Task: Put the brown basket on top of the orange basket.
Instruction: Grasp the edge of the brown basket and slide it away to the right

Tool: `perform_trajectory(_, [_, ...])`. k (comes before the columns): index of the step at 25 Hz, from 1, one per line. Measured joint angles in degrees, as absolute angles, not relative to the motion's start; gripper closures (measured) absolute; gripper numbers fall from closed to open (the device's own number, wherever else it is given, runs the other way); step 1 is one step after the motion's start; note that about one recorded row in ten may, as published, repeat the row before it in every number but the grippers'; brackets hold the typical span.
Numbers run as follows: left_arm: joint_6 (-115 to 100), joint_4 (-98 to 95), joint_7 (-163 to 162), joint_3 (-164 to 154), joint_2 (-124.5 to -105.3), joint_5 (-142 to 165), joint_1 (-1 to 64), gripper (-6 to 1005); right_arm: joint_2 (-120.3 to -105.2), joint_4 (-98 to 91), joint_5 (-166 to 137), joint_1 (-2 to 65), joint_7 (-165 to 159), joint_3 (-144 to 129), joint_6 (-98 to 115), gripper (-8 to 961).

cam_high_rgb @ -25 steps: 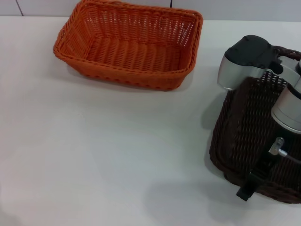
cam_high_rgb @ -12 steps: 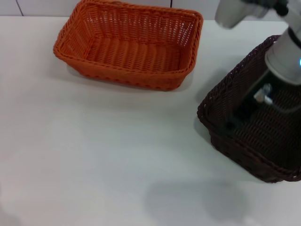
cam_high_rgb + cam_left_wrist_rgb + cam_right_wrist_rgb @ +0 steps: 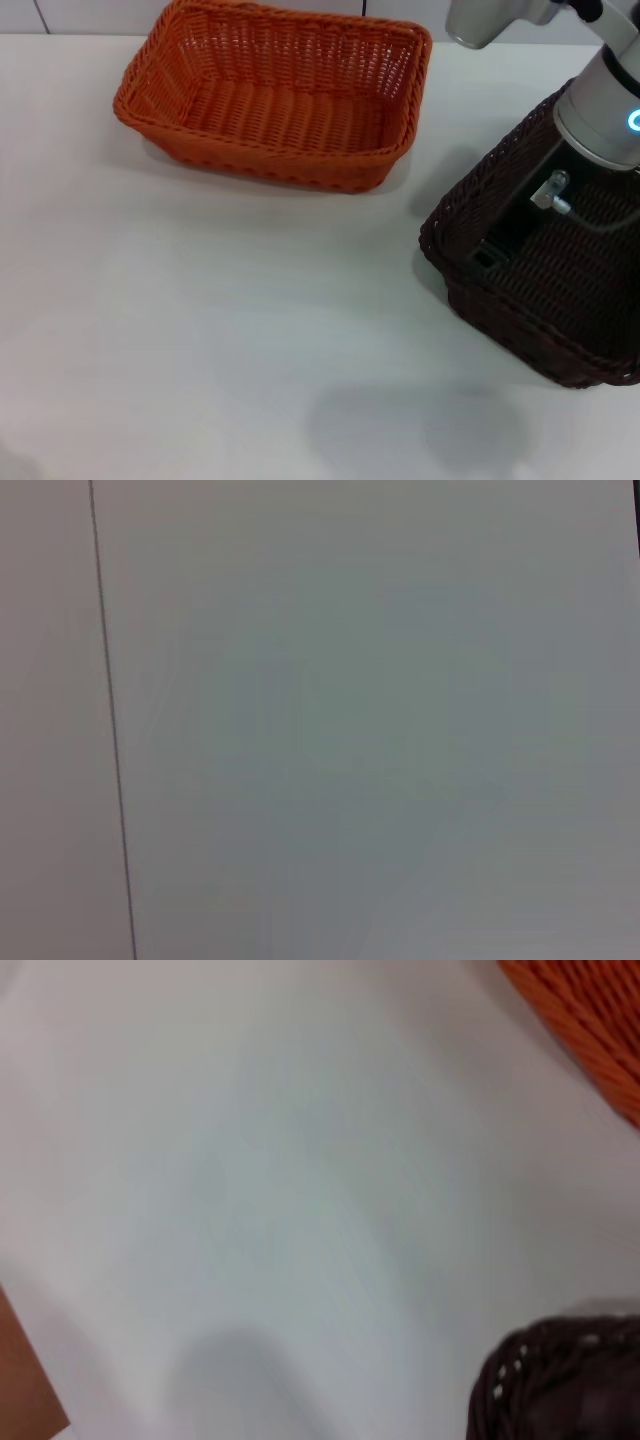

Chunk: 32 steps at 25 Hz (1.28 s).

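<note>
Nearest to me in the head view, the lower half of the frame is only the bare white desk (image 3: pixel 220 360), with a faint grey shadow at the lower middle. Further in, at the right edge of the frame, I see the brown basket (image 3: pixel 560 290); it stands flat on the desk, turned at an angle, and part of it runs out of the frame on the right. My right tool (image 3: pixel 485 258) reaches down inside this basket, its black finger lying against the inner side of the left wall near the corner, and the silver wrist of the right arm is above it at the upper right. I cannot tell if the tool is spread or closed, because only one dark finger shows against the dark weave. In the right wrist view, a rounded piece of the brown rim sits at the lower right corner, and a strip of orange weave at the upper right corner, with plain desk between them. Farthest, at the upper left and upper middle of the head view, the orange basket (image 3: pixel 275 90) rests flat on the desk, well apart from the brown one. The left wrist view shows only a pale surface with one thin dark line; my left tool does not appear in any view.
</note>
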<state>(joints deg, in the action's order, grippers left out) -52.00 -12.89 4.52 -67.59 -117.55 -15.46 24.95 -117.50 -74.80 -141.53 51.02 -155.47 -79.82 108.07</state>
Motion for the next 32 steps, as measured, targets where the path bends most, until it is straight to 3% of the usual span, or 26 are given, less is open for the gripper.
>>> perform_trajectory(2, [-51.81, -12.9, 4.54, -67.61, -117.42, -15.45, 25.21, 167, -117.64, -81.43, -141.21, 49.55, -155.81, -80.1, 108.56, 955])
perform_trajectory(7, [-51.71, -12.83, 4.61, -67.74, -117.42, -15.33, 25.88, 167, -117.42, -86.42, -141.29, 49.27, -157.17, -77.76, 110.06, 841])
perform_trajectory(12, [-51.67, -12.77, 4.66, -67.76, -117.49, -15.3, 26.17, 167, -117.6, -84.28, -141.65, 49.23, -157.37, -79.65, 110.6, 634])
perform_trajectory(22, [-51.67, -12.74, 4.66, -67.77, -117.4, -15.29, 26.39, 167, -117.88, -82.25, -145.61, 49.53, -158.77, -81.08, 113.53, 405])
perform_trajectory(26, [-51.68, -12.74, 4.66, -67.76, -117.42, -15.29, 26.56, 167, -118.23, -79.66, -145.45, 49.63, -158.79, -82.42, 112.45, 184])
perform_trajectory(32, [-51.68, -12.74, 4.66, -67.76, -117.55, -15.29, 26.74, 167, -118.73, -73.96, -145.28, 50.0, -158.78, -88.14, 108.98, 132])
